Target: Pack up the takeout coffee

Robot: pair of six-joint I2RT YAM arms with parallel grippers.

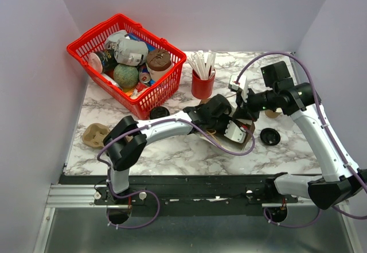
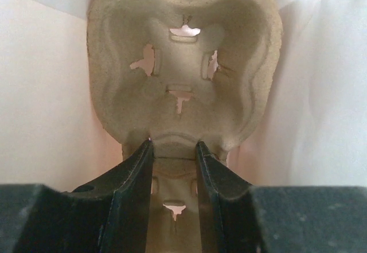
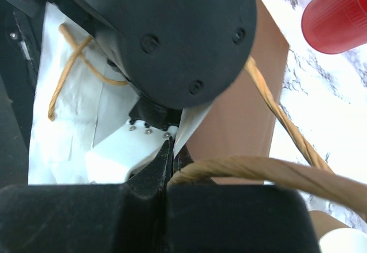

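The brown-cup takeout coffee shows behind my right arm, without its black lid. A brown paper bag [image 1: 239, 133] lies on its side mid-table. My left gripper [image 2: 174, 145] is deep inside it, between its white walls [image 2: 51, 92]. Its jaws are shut on the narrow middle rib of a moulded pulp cup carrier [image 2: 183, 63]. My right gripper [image 3: 172, 145] is shut on the bag's mouth edge [image 3: 192, 121], holding it up. A twisted paper handle [image 3: 252, 170] crosses in front of it. In the top view the right gripper [image 1: 245, 108] is at the bag's far side.
A red basket [image 1: 94, 42] full of goods stands at back left. A red cup of straws [image 1: 202, 84] is behind the bag. Black lids lie by the basket [image 1: 159, 112] and right of the bag [image 1: 270, 136]. A pulp carrier piece [image 1: 94, 134] lies left. The brown cup shows behind the right arm.
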